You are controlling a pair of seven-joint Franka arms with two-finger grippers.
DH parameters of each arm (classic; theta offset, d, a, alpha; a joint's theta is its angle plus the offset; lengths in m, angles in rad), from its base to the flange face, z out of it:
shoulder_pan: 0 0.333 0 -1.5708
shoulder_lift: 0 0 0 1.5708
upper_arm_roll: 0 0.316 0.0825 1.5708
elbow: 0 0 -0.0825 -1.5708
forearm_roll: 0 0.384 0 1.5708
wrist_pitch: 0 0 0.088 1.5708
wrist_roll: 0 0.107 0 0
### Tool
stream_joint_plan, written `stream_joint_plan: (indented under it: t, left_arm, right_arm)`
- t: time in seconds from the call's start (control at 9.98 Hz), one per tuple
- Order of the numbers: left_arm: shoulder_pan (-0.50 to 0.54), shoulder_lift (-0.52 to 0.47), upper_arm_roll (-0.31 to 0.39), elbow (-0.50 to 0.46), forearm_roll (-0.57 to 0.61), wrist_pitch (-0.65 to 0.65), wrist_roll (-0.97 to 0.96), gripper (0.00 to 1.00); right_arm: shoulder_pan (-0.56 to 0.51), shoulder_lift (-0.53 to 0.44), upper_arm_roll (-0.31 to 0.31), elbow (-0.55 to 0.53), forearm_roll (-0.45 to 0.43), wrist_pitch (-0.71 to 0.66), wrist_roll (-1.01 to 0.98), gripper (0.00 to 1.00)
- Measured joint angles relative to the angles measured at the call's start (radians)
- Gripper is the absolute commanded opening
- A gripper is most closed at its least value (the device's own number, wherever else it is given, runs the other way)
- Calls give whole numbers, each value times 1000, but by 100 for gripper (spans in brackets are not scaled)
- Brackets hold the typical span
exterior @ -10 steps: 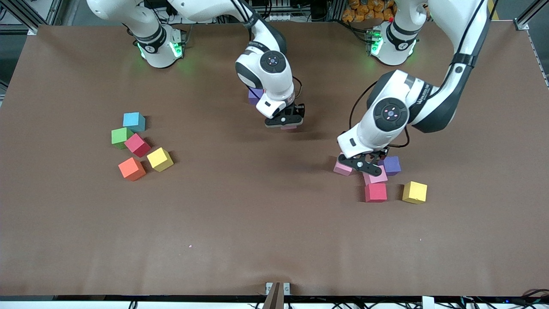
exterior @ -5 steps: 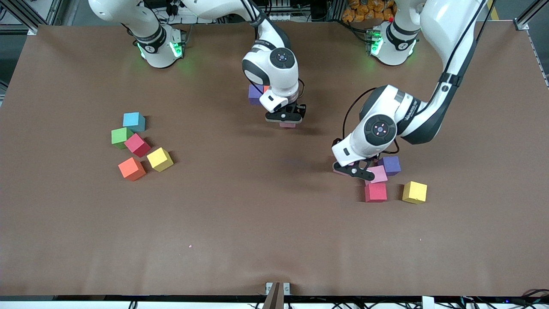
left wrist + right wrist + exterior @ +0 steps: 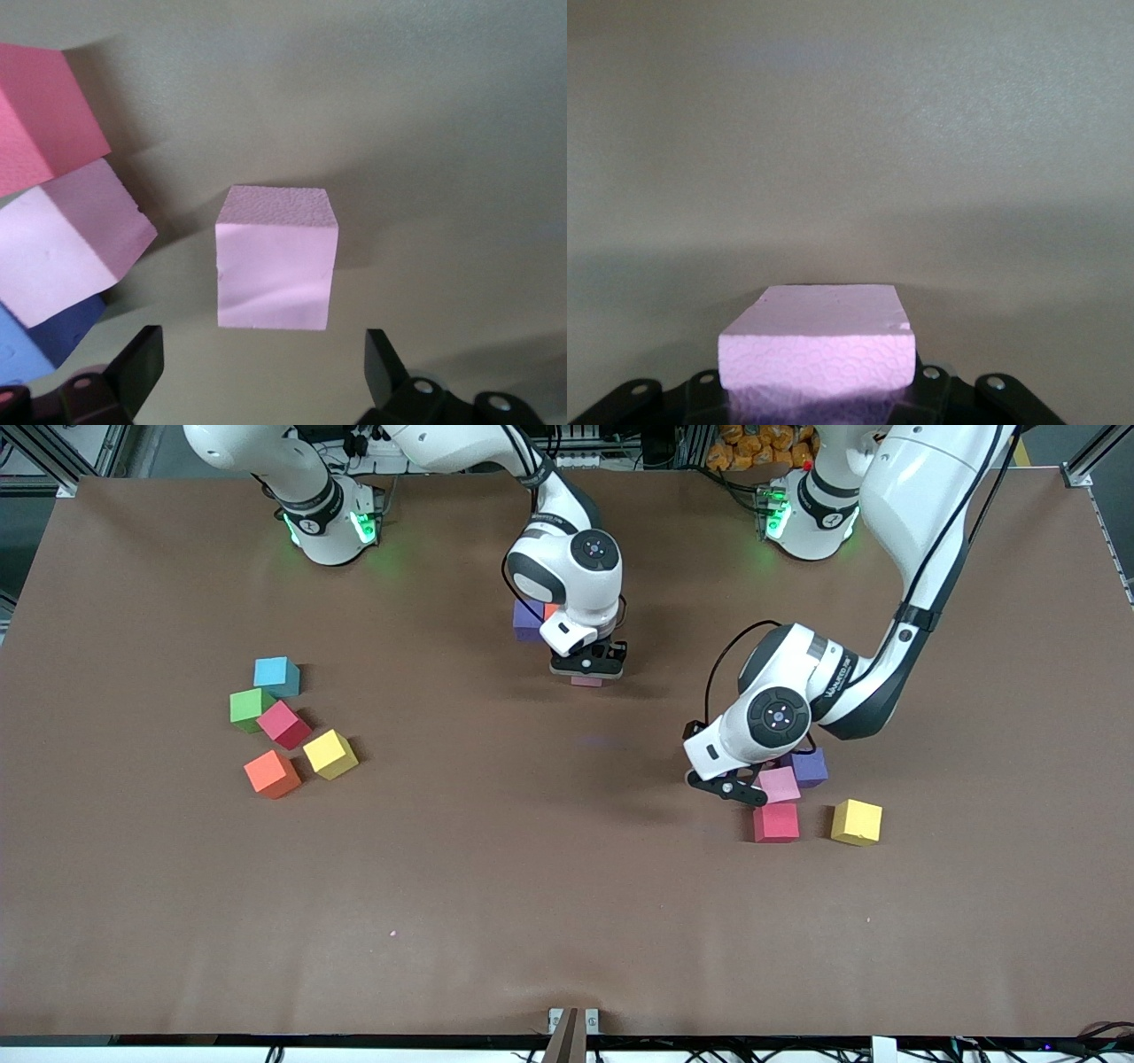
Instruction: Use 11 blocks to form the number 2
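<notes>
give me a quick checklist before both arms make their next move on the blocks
1. Right gripper shut on a pink cube: ok.
2. That held cube over bare table, beside the purple cube and orange cube: ok.
3. Left gripper open, one finger either side of the lone pink cube: ok.
4. Gap between that cube and the second pink cube: ok, they sit apart.
5. Left fingers clear of the neighbouring cubes: ok.
6. Digit rows laid out: not ok, most cubes lie loose, such as the light blue cube.
</notes>
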Motion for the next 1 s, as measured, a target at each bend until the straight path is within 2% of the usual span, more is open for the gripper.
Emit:
stream_joint_plan:
  t: [1.0]
  left_arm:
    - [0,85,5,0,0,81,0,100]
  right_arm:
    - [2,0,37,-22,-4,8,0,48]
